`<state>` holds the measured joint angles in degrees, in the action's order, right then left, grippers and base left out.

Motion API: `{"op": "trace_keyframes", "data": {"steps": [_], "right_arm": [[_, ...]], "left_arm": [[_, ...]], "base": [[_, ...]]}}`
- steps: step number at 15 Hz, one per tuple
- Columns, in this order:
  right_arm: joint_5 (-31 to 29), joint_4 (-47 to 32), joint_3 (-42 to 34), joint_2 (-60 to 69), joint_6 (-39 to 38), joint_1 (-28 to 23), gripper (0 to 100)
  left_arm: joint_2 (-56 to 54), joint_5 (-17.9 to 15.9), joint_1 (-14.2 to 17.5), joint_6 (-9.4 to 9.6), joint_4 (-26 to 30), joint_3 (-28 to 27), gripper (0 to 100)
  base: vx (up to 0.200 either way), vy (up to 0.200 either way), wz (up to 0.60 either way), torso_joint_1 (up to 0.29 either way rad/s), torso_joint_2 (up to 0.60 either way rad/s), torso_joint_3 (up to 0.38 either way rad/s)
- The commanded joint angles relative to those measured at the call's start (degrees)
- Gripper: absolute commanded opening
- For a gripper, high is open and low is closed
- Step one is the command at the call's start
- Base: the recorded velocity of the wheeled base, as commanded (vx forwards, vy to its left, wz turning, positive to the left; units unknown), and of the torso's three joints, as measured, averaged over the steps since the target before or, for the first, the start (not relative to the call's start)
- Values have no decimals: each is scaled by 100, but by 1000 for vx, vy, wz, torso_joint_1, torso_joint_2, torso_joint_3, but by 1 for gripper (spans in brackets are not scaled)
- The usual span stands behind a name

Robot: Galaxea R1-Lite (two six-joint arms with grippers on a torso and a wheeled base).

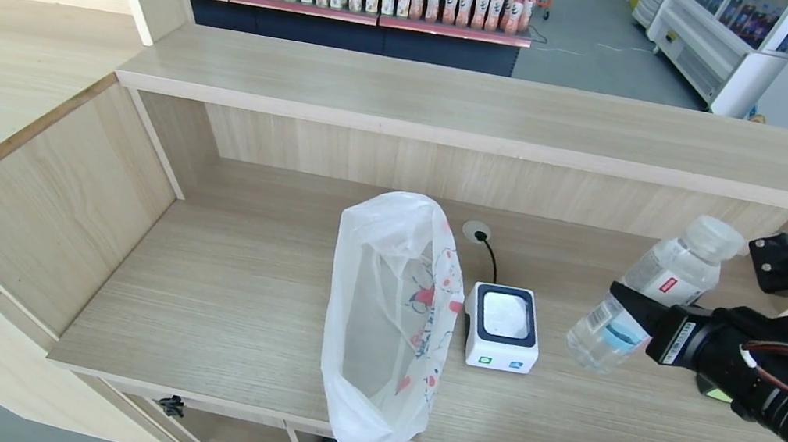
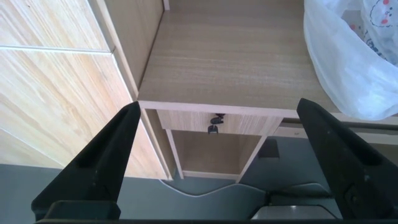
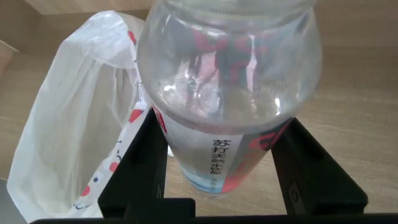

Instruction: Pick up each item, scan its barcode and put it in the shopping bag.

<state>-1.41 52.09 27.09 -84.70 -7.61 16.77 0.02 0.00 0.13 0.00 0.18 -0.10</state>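
Right claw (image 1: 622,319) is closed on the bottle (image 1: 656,290), fingers clamped either side of the lower body at the label (image 3: 224,149). The bottle is in the air over the right of the table (image 1: 233,290), tilted, with its cap (image 1: 712,236) up and toward the far right and its base down toward the scanner (image 1: 502,325). It touches neither the table nor the scanner.

Left claw (image 2: 217,162) is spread wide and empty, off the near left edge of the table.

The scanner sits mid-table with its window facing up. The bag (image 1: 387,315) is touching or just left of it, standing with its mouth open.

Handling: clear plastic water bottle, smooth, probably slippery, thin wall that gives under squeeze. Fill level is hard to read; if full, moderately heavy. The lower-body grip looks fine, but the top-heavy tilt could let it swivel. Firm, not crushing. The bag is soft film and may collapse when the bottle goes in.
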Motion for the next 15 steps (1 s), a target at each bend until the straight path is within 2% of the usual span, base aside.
{"op": "trace_keyframes", "data": {"steps": [1,7,12,15], "right_arm": [[-8,-15,42,120,5,54,0],[-8,12,350,-416,5,344,0],[-17,56,895,-1286,5,942,0],[-52,513,1413,-2235,5,1293,0]], "left_arm": [[-2,0,4,9,-1,1,100],[-2,0,4,0,-1,1,100],[-2,0,4,9,-1,1,100],[-2,0,4,9,-1,1,100]], "base": [[0,200,0,2,-2,2],[0,200,0,7,4,3],[0,0,0,0,0,0],[0,0,0,0,0,0]]}}
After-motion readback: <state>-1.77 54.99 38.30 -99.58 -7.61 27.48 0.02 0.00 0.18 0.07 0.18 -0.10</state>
